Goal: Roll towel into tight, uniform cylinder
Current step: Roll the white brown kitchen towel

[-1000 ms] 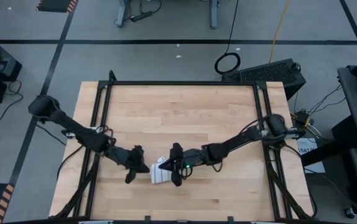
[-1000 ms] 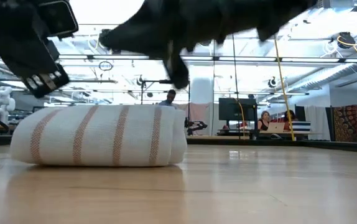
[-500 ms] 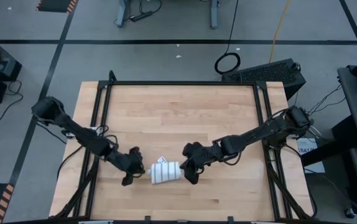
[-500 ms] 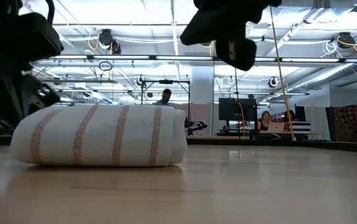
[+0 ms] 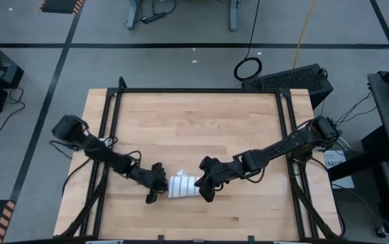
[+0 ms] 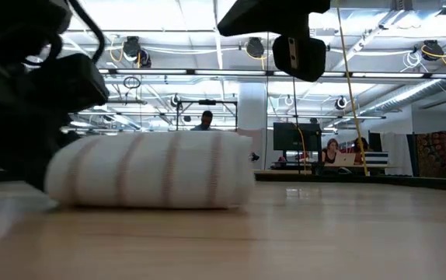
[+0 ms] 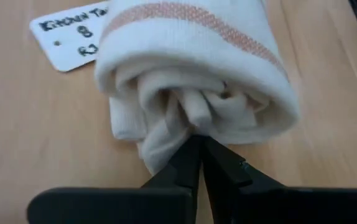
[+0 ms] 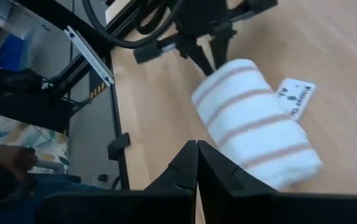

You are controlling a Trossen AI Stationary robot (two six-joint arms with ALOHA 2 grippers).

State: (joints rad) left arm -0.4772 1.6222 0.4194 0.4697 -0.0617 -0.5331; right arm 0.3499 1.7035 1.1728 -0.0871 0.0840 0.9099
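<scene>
Soft white cloth with thin reddish stripes: the towel (image 5: 181, 187) lies already rolled into a short cylinder on the wooden counter (image 5: 194, 129), near its front edge, between the two grippers, with a small handwritten tag (image 7: 73, 36) beside it. The fabric looks light and limp; the spiral at the end is loose and lumpy, so it would probably slacken or unroll if tugged by a single layer. A hold across the full thickness of the roll, or gentle pressure on both ends, seems safest.

The left gripper (image 5: 159, 189) reaches low across the counter from the left, its fingers closed together into a point that presses against the folded end of the roll, clamping nothing that can be seen. The right gripper (image 5: 206, 188) stretches in from the right side, also fully closed and empty, hanging just beside the opposite end and, in the low view, raised clear above the counter.
</scene>
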